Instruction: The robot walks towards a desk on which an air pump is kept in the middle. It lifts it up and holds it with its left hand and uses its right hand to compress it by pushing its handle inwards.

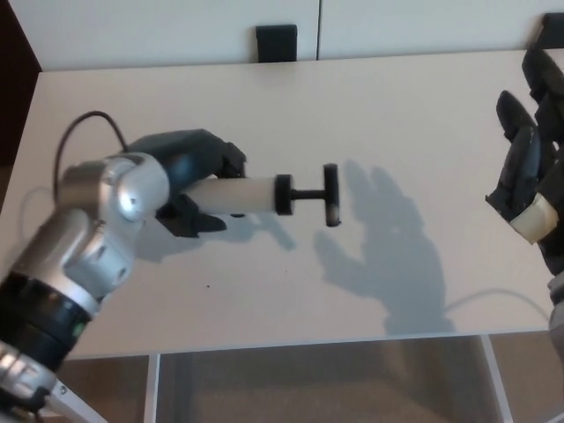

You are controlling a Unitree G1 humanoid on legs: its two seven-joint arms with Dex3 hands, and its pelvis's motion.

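My left hand (189,176) is shut on the white barrel of the air pump (256,195), holding it level above the pale desk (291,97). The pump's black rod and T-handle (330,195) stick out to the right, a short way from the barrel's black collar. At the picture's right edge my right hand (533,181) hovers open with fingers spread, well away from the handle and touching nothing. Its shadow falls on the desk below the handle.
A black block (277,41) sits at the desk's far edge against the white wall. A thin cable (84,128) loops behind my left arm. The desk's front edge (291,345) runs across the bottom, with floor beneath it.
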